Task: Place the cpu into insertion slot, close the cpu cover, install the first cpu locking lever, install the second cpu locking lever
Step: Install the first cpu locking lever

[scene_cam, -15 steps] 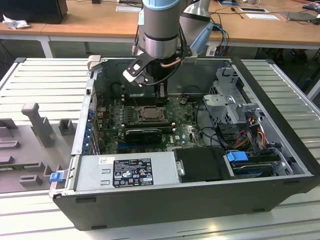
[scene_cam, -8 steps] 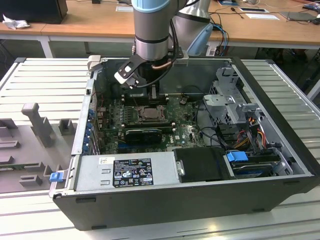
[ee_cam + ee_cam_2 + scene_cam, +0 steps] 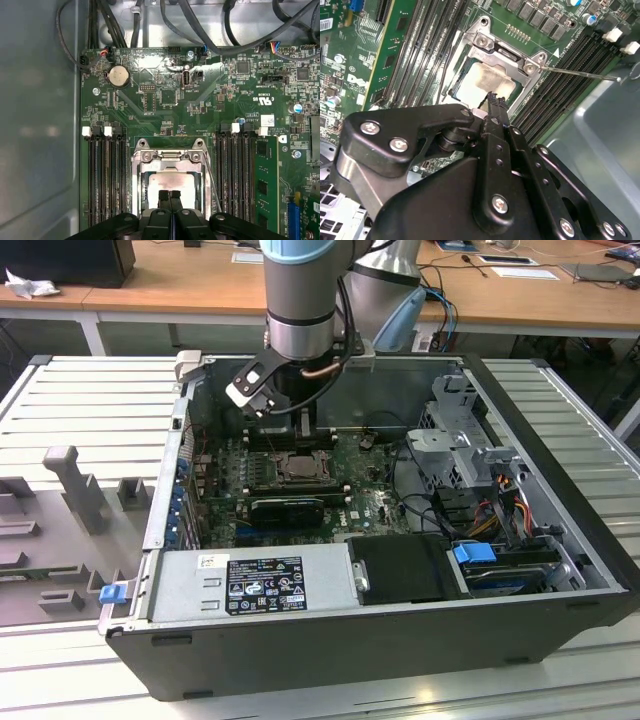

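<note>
The arm [image 3: 300,300] reaches down into an open computer case [image 3: 560,440] that lies on its side on a slatted metal surface [image 3: 90,390]. A grey power supply [image 3: 250,585] runs along the case's near edge in the exterior view. On the green motherboard [image 3: 165,115], the insertion slot [image 3: 300,468] sits between two banks of long black memory slots [image 3: 105,180]. The cpu [image 3: 170,181] lies flat inside the slot, its pale, slightly smudged face showing through the central cut-out. The cpu cover [image 3: 170,156] is folded down over it, so the silvery frame lies around the chip's edges. The gripper [image 3: 170,192] hangs directly above the chip. Its two black fingers [image 3: 164,199] are pressed together with only a hairline seam between them, and they hold nothing. In the second wrist view the tips stand over the near edge of the pale face. Whether they touch it cannot be told. A thin wire locking lever [image 3: 580,73] juts out from one corner of the cover and slants across the neighbouring memory slots, with its free end well clear of the socket rim. A round coin cell [image 3: 119,76] sits farther along the board, near a cluster of cables at the case wall.
</note>
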